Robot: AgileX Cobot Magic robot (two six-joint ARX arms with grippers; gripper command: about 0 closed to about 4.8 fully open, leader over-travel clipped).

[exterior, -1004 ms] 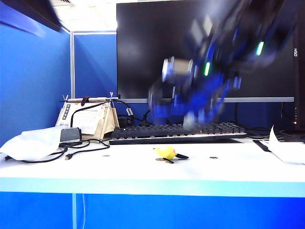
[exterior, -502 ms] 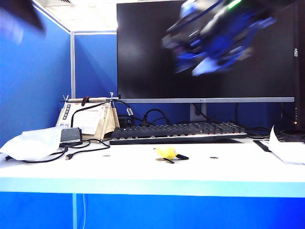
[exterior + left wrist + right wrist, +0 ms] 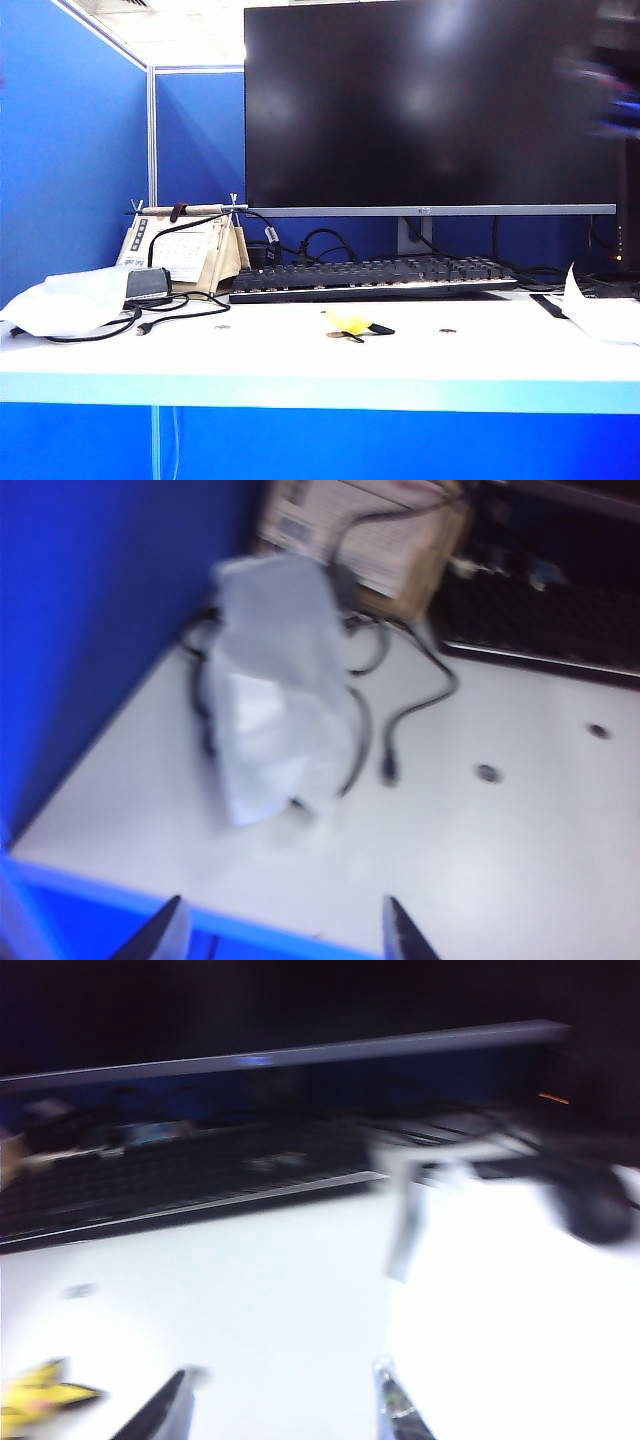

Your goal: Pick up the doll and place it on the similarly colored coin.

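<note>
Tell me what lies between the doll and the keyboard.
A coin: in the right wrist view it lies on the white table between the doll and the keyboard behind it.

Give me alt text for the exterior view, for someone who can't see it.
A small yellow doll lies on a white desk in front of a black keyboard and a large dark monitor, with neither gripper clearly visible. Left sit a desk calendar, cables and a white bag.
</note>
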